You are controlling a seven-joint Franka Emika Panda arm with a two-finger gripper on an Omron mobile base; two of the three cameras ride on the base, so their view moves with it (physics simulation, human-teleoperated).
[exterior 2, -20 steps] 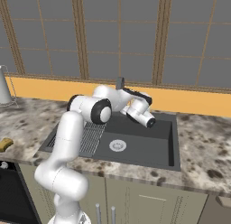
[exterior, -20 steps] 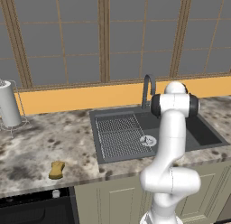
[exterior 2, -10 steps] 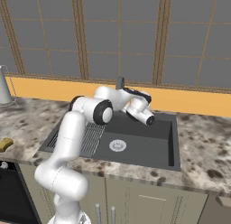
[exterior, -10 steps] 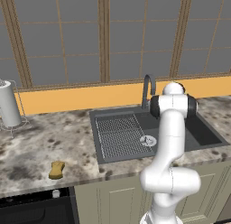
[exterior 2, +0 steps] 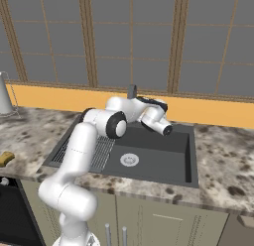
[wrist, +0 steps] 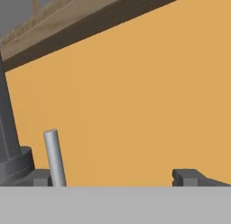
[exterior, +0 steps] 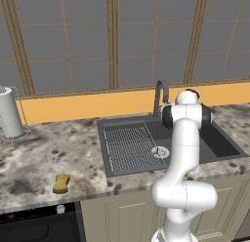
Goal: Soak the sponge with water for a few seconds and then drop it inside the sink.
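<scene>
Nothing is done yet: the sponge (exterior: 61, 183) lies untouched on the worktop (exterior: 44, 158), well left of the sink (exterior: 222, 147); the fingers (wrist: 189, 177) are spread, empty, facing the faucet lever (wrist: 54, 157)

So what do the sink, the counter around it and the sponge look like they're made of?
The sink looks like matte dark grey composite or coated metal: flat and even, with no shine. The counter looks like polished granite, mottled in grey, brown and cream. The sponge looks like soft foam, dull mustard yellow with rounded edges. All are rendered, so these are guesses.
</scene>
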